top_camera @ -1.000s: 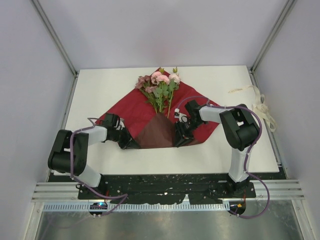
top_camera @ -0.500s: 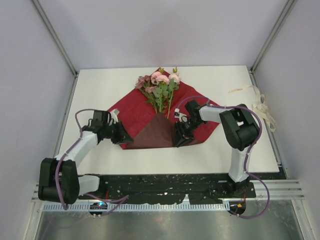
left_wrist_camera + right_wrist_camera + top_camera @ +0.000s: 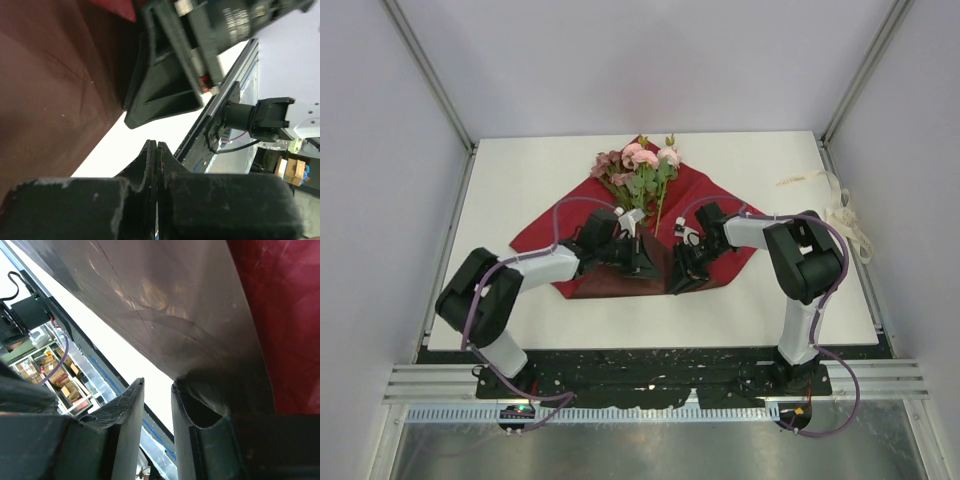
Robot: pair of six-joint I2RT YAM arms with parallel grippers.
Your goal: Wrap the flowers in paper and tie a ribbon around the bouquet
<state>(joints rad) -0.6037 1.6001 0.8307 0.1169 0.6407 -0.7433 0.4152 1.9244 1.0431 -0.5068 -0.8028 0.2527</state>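
Flowers (image 3: 640, 172) — pink and mauve heads at the far corner of the paper (image 3: 715, 200), with the stems running toward you down its middle. You see the maroon sheet lying diamond-wise at the centre of the tabletop (image 3: 520, 180). Its near corner is turned up over itself as a folded flap (image 3: 605, 282), duller brown side up. The point of that flap meets the lower ends of the stems.

Left gripper (image 3: 646, 268) — its arm lies in from the left across the flap, and the gripper sits over the flap's middle, close to the stem ends. In your left wrist view the fingers (image 3: 147, 160) are pressed together with nothing showing between them. Brown paper fills the left of that view, and a strip of white tabletop runs past the tips.

Right gripper (image 3: 157, 382) — at the flap's near edge, just beside the left gripper and apart from it. In your right wrist view its fingers stand a narrow gap apart, with white tabletop showing through the gap. The flap's edge ends at the tip of one finger; you cannot tell whether that finger touches it.

Ribbon (image 3: 847, 218) — cream, loosely looped, at the tabletop's right edge, apart from the paper but right beside the right arm's elbow.
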